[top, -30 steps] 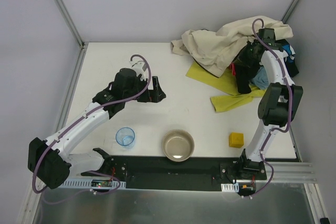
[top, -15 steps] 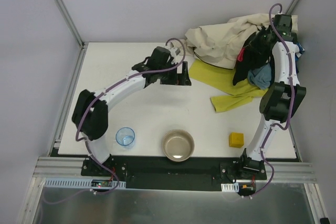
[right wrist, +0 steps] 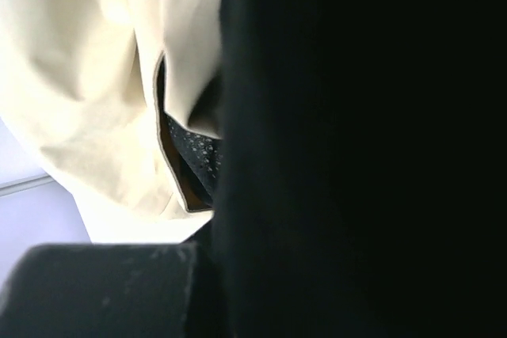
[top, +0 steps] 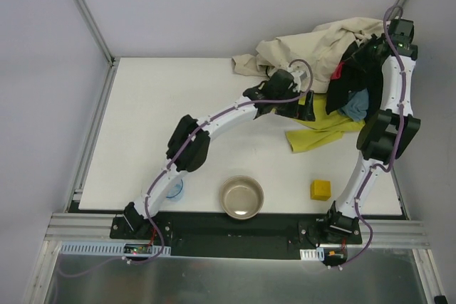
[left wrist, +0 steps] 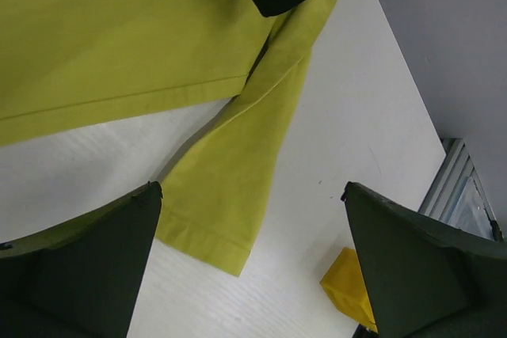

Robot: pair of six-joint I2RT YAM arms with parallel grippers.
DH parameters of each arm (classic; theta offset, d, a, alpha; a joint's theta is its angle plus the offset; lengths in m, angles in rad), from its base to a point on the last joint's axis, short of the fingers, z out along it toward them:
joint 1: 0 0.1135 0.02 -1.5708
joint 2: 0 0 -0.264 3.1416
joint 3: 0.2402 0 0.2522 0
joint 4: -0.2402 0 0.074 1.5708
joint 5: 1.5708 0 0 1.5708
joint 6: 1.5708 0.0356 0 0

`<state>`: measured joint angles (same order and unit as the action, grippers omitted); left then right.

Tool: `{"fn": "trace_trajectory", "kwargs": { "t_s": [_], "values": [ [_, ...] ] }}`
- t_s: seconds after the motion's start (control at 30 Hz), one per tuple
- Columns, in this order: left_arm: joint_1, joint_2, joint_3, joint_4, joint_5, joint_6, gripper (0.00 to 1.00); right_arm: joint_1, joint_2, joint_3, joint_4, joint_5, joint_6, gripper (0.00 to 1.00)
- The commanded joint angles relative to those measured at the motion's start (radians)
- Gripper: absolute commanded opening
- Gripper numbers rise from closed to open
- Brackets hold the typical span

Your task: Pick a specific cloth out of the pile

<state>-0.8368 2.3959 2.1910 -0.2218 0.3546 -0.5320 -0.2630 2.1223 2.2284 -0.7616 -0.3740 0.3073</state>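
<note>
The yellow-green cloth (top: pixel 320 132) lies flat on the table at the right, partly under the pile (top: pixel 313 48) of beige, black, magenta and blue-grey fabrics. My left gripper (top: pixel 306 108) is open and hovers well above the cloth. In the left wrist view its fingers (left wrist: pixel 79 275) straddle a sleeve of the cloth (left wrist: pixel 238 172), not touching it. My right gripper (top: pixel 365 53) is raised at the back right, shut on a black cloth (top: pixel 348 87) that hangs down from it. The right wrist view shows mostly black fabric (right wrist: pixel 356 148) and beige cloth (right wrist: pixel 87 77).
A metal bowl (top: pixel 241 198) sits near the front edge. A yellow block (top: pixel 320 189) is to its right and also shows in the left wrist view (left wrist: pixel 348 286). A blue cup (top: pixel 173 189) is partly behind the left arm. Enclosure walls stand close behind the pile.
My left arm has swung right, from the middle left of the table to over the yellow-green cloth. My right gripper has risen up and back, lifting the black and beige cloths.
</note>
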Motion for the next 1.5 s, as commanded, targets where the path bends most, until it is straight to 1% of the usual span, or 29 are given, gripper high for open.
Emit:
{"fn": "trace_trajectory", "kwargs": {
  "t_s": [0.0,0.07,0.23,0.37,0.47,0.5,0.53,0.57,0.6,0.63,0.73,0.8,0.83,0.87,0.97,1.07,1.13,1.3,1.43,1.47],
  "values": [
    [-0.05,0.095,0.157,-0.002,-0.046,0.006,0.99,-0.062,-0.022,0.047,0.077,-0.032,0.038,0.01],
    [-0.07,0.123,0.191,-0.002,-0.072,0.032,0.99,-0.076,-0.025,0.037,0.081,-0.043,0.041,0.01],
    [-0.139,0.18,0.208,-0.013,-0.218,0.156,0.99,-0.096,-0.022,0.02,0.102,-0.074,0.061,0.01],
    [-0.157,0.227,0.207,-0.05,-0.246,0.197,0.99,-0.102,-0.027,-0.001,0.116,-0.091,0.07,0.01],
    [-0.18,0.246,0.205,-0.071,-0.304,0.266,0.97,-0.102,-0.028,-0.019,0.125,-0.1,0.078,0.01],
    [-0.192,0.252,0.207,-0.076,-0.336,0.288,0.96,-0.105,-0.027,-0.027,0.131,-0.105,0.081,0.0],
    [-0.202,0.258,0.211,-0.083,-0.348,0.303,0.94,-0.105,-0.028,-0.036,0.139,-0.111,0.085,0.01],
    [-0.208,0.262,0.216,-0.088,-0.396,0.311,0.9,-0.104,-0.031,-0.045,0.146,-0.12,0.091,0.0],
    [-0.212,0.266,0.217,-0.097,-0.416,0.316,0.84,-0.104,-0.035,-0.059,0.159,-0.126,0.095,0.0],
    [-0.216,0.266,0.214,-0.105,-0.433,0.316,0.73,-0.104,-0.039,-0.068,0.168,-0.131,0.101,0.01],
    [-0.214,0.258,0.204,-0.123,-0.494,0.322,0.33,-0.104,-0.042,-0.082,0.174,-0.134,0.102,0.01],
    [-0.212,0.24,0.176,-0.125,-0.517,0.337,0.13,-0.102,-0.044,-0.085,0.176,-0.134,0.102,0.01],
    [-0.212,0.23,0.161,-0.125,-0.526,0.346,0.05,-0.104,-0.047,-0.087,0.176,-0.131,0.102,0.01],
    [-0.212,0.215,0.139,-0.125,-0.535,0.349,0.0,-0.102,-0.048,-0.088,0.176,-0.129,0.101,0.0],
    [-0.212,0.146,0.058,-0.123,-0.568,0.351,0.0,-0.104,-0.051,-0.09,0.176,-0.126,0.096,0.01],
    [-0.211,0.036,-0.072,-0.105,-0.63,0.349,0.0,-0.104,-0.056,-0.095,0.176,-0.123,0.095,0.01],
    [-0.202,-0.036,-0.184,-0.076,-0.651,0.34,0.0,-0.104,-0.056,-0.095,0.179,-0.121,0.093,0.01],
    [-0.157,-0.228,-0.485,0.022,-0.649,0.265,0.0,-0.104,-0.056,-0.087,0.177,-0.121,0.095,0.01],
    [-0.131,-0.381,-0.71,0.082,-0.698,0.236,0.0,-0.104,-0.056,-0.079,0.179,-0.123,0.095,0.01],
    [-0.125,-0.426,-0.787,0.096,-0.707,0.222,0.0,-0.104,-0.058,-0.076,0.179,-0.123,0.095,0.01]
  ]
}}
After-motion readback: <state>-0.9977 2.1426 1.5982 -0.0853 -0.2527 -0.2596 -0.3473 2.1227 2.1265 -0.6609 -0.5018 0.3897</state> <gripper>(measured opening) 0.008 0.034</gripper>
